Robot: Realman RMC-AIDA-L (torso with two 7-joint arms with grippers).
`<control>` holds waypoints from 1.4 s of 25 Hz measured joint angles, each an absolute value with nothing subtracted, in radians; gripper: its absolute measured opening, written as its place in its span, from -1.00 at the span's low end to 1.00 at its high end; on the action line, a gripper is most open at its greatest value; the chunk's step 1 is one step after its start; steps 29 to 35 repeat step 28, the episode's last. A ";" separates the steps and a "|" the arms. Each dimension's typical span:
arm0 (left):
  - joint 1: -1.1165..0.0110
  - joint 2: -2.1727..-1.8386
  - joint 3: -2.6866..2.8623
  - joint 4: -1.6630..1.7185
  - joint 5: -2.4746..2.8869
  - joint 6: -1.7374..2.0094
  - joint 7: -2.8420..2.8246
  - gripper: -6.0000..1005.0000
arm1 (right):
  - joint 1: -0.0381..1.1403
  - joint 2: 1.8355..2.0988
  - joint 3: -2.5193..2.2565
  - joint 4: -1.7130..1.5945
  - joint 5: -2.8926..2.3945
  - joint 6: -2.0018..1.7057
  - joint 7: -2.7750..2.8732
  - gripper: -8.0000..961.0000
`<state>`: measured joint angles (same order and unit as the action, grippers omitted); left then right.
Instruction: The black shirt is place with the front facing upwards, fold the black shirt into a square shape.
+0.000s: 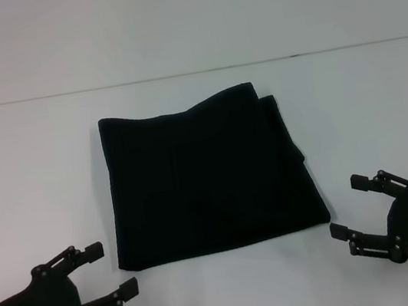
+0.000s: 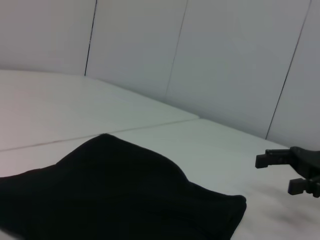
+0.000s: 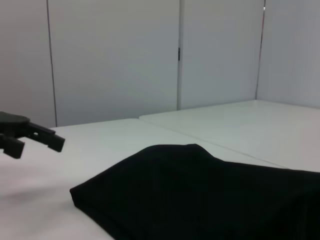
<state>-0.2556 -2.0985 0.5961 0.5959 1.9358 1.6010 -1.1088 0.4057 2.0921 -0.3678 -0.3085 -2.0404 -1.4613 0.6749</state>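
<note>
At the near left of the head view, the left gripper (image 1: 116, 272), a black two-fingered claw on a black arm, is seen low over the white table (image 1: 31, 188). Its fingers are spread apart with nothing between them, and their tips are pointed toward the cloth. The gripper is set just off the near left corner of the cloth and is not touching it.

In the middle of the table, the black shirt (image 1: 208, 179), a plain black cotton garment, is laid flat as a folded, roughly square bundle. Several layers are shown at its far right corner, where one edge is stepped slightly beyond another. A small fold is seen to jut out along the right edge. No lettering or label can be made out on the upper face. In the left wrist view the black shirt (image 2: 115, 195) is seen as a low dark mound on the table, and in the right wrist view the black shirt (image 3: 200, 195) fills the near part of the picture.

At the near right of the head view, the right gripper (image 1: 346, 209), also black and two-fingered, is held just beside the near right corner of the shirt, apart from it. Its fingers are likewise parted and empty. The same right gripper (image 2: 280, 174) is caught at the edge of the left wrist view, and the left gripper (image 3: 37, 144) shows at the side of the right wrist view.

Behind the table, a pale panelled wall (image 3: 115, 55) is seen.
</note>
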 joint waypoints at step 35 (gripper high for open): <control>-0.301 -2.097 0.591 0.578 1.932 1.573 -1.109 0.83 | 0.400 2.092 -0.387 -0.299 -2.043 -1.445 0.676 0.91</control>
